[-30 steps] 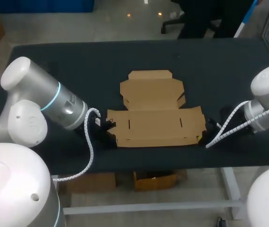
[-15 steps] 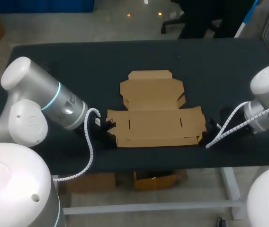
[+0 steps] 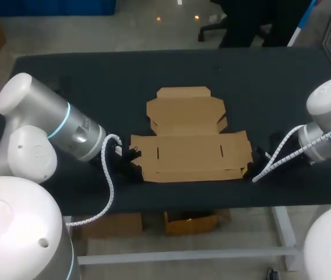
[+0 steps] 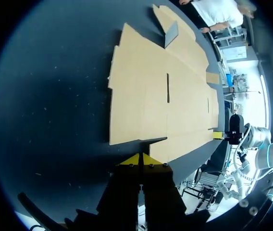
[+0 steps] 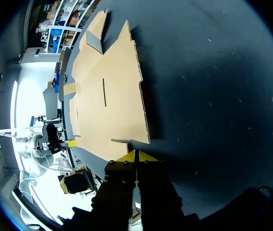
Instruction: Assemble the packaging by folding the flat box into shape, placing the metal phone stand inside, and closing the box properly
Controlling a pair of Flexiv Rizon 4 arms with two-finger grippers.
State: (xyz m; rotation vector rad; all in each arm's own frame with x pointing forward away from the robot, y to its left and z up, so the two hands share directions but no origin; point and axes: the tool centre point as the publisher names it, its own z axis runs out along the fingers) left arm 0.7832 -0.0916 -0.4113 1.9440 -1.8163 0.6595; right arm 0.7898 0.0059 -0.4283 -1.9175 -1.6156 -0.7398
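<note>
A flat brown cardboard box [image 3: 192,146] lies unfolded in the middle of the black table, with its lid panel toward the far side. My left gripper [image 3: 135,158] is at the box's near left corner, fingers shut with nothing between them. In the left wrist view its yellow tips [image 4: 140,160] meet just under the edge of the box [image 4: 160,91]. My right gripper [image 3: 246,170] is at the near right corner, also shut and holding nothing. Its tips [image 5: 135,156] touch the edge of the box [image 5: 110,96]. No phone stand is in view.
The table's front edge [image 3: 212,201] runs close in front of both grippers. White coiled cables [image 3: 110,175] hang from each wrist. Bare black tabletop [image 3: 95,87] surrounds the box at the back and sides.
My left arm's upper links have shifted slightly to the left. Both grippers and the box stay almost where they were.
</note>
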